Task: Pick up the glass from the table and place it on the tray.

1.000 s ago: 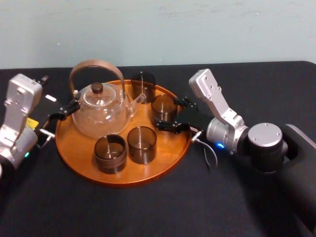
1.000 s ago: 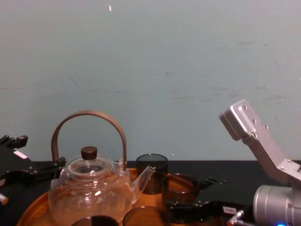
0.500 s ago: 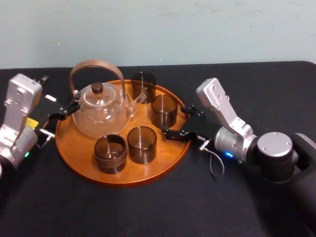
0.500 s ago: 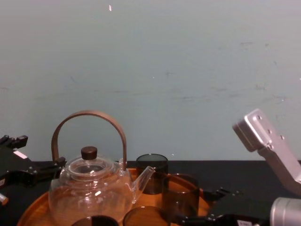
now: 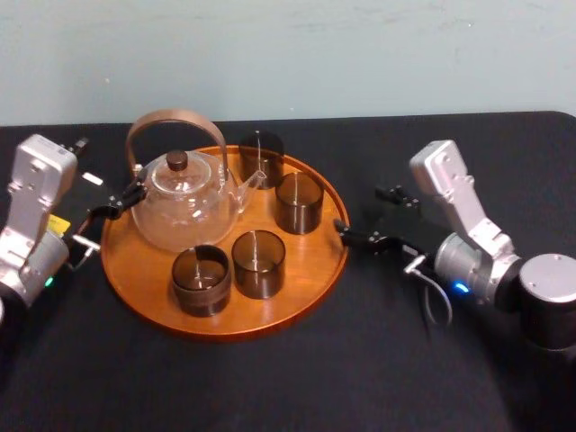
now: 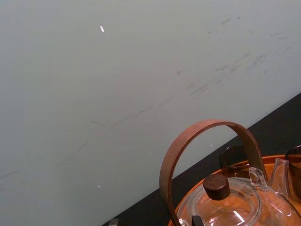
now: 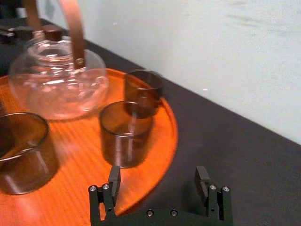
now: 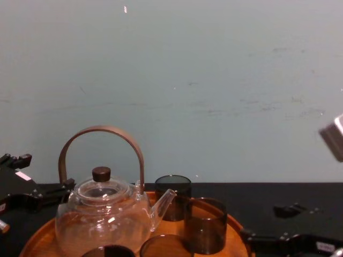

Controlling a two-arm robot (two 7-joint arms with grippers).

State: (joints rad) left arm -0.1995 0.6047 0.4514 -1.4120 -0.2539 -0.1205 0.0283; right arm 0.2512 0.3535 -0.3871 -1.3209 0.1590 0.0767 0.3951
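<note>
One round wooden tray [image 5: 310, 259] lay on the black table [image 5: 270, 387]. It carried one glass teapot [image 5: 184, 207] with a bent wooden handle and a dark knob on its lid. It also carried four smoky brown glasses, all upright. One glass stood at the back by the spout [image 5: 261, 148], and two stood side by side at the front, the front-left glass [image 5: 200, 279] and the front-right glass [image 5: 259, 263]. The fourth, the right-hand glass [image 5: 299, 202], stood on the tray's right part, inside the rim and nearest the working arm.

There were two grippers. The right gripper [image 5: 364, 216] hung low over the table just beside the tray's right rim. Its jaws were spread wide with nothing between them. In the right wrist view the right-hand glass stood beyond the black fingertips [image 7: 114, 178]. It was outside the gap and apart from both fingers.

The left gripper [image 5: 117, 202] sat at the tray's left edge, near the teapot's body. Two finger tips showed set apart at the edge of the left wrist view, so its jaws were also parted and held nothing.
</note>
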